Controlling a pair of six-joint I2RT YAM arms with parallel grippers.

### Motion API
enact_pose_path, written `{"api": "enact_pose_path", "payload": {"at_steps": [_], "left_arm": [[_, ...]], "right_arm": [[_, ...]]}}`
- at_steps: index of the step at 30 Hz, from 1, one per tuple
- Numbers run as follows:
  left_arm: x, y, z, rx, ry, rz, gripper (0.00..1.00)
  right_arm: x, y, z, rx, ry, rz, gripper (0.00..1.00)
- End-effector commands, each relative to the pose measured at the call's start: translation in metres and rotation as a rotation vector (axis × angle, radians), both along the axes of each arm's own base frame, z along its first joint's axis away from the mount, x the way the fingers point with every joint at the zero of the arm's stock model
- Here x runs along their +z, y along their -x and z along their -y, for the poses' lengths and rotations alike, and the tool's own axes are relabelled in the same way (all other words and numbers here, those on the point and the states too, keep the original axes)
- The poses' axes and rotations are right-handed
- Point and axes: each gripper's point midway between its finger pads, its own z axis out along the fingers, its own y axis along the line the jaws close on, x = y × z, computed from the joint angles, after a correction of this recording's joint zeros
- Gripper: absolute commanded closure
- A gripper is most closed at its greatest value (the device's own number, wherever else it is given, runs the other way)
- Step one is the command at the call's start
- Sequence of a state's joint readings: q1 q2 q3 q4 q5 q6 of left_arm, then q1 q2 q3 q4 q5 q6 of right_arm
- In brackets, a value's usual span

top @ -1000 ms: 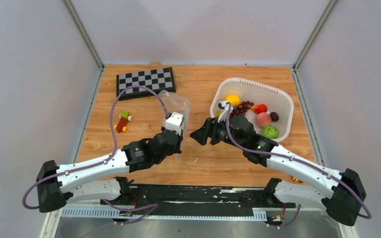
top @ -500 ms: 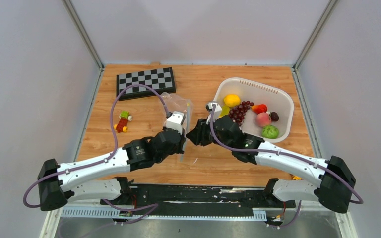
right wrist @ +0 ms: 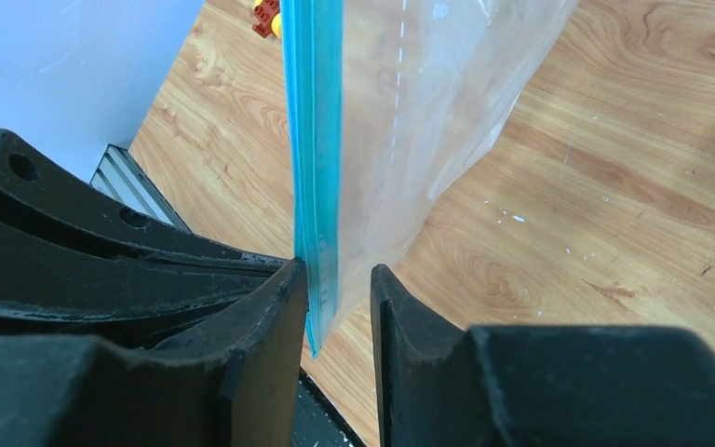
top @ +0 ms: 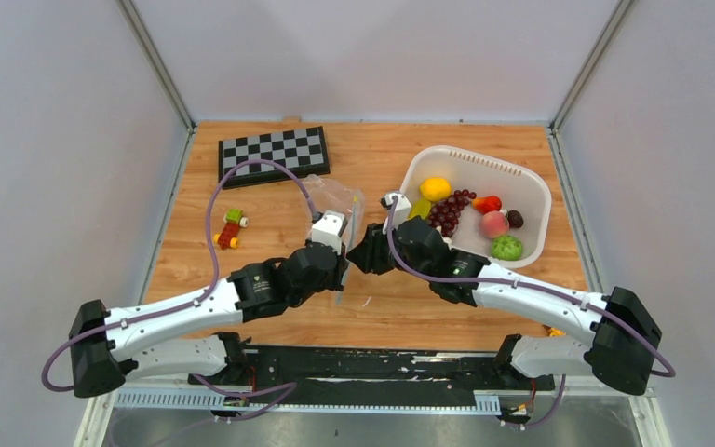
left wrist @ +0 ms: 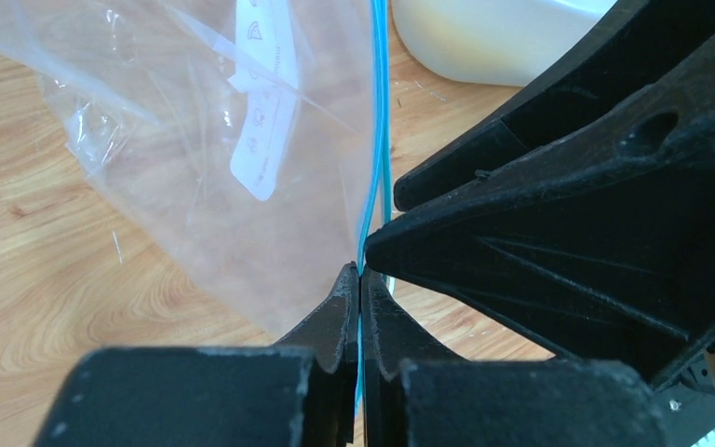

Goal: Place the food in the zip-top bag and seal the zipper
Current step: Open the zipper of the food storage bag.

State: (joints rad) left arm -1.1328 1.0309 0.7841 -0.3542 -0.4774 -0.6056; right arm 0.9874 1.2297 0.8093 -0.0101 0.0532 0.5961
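Observation:
My left gripper [top: 343, 250] [left wrist: 359, 272] is shut on the teal-blue zipper [left wrist: 380, 130] edge of the clear zip-top bag [top: 337, 198] [left wrist: 214, 158], holding it up off the table. My right gripper [top: 356, 256] [right wrist: 339, 279] is open, its jaws on either side of the zipper strip [right wrist: 313, 140], with a gap left on the right-hand side. The bag [right wrist: 447, 102] looks empty. The food lies in the white basket [top: 529, 186]: a yellow lemon [top: 436, 188], purple grapes [top: 448, 212], a pink peach [top: 493, 223], a green fruit [top: 507, 247].
A checkerboard [top: 273, 153] lies at the back left. Red-yellow-green toy blocks [top: 231, 228] lie at the left. The basket's side shows in the left wrist view [left wrist: 493, 37]. The two grippers are nearly touching over the table's middle.
My right gripper has moved slightly left to the bag's zipper edge. My left gripper has kept its hold on the bag.

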Motion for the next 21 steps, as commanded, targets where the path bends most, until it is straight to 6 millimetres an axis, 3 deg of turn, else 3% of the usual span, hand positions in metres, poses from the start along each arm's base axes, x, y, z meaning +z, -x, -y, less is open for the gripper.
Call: {"api": "enact_pose_path", "payload": {"at_steps": [1, 8, 13, 16, 21], "left_arm": [[0.013, 0.002, 0.004, -0.018, 0.05, 0.027, 1.0], [0.02, -0.002, -0.009, 0.019, 0.037, 0.055, 1.0], [0.023, -0.002, -0.013, 0.031, 0.032, 0.063, 1.0], [0.019, -0.002, -0.013, 0.032, 0.014, 0.051, 1.0], [0.02, -0.002, -0.006, 0.026, 0.025, 0.039, 1.0]], "right_arm": [[0.017, -0.009, -0.007, -0.028, -0.028, 0.031, 0.7], [0.006, -0.013, 0.004, -0.073, 0.044, 0.022, 0.84], [0.007, -0.015, 0.008, -0.1, 0.042, 0.022, 0.83], [0.007, -0.017, 0.012, -0.14, 0.053, 0.018, 0.77], [0.013, -0.015, 0.006, -0.138, 0.038, 0.044, 0.77]]}}
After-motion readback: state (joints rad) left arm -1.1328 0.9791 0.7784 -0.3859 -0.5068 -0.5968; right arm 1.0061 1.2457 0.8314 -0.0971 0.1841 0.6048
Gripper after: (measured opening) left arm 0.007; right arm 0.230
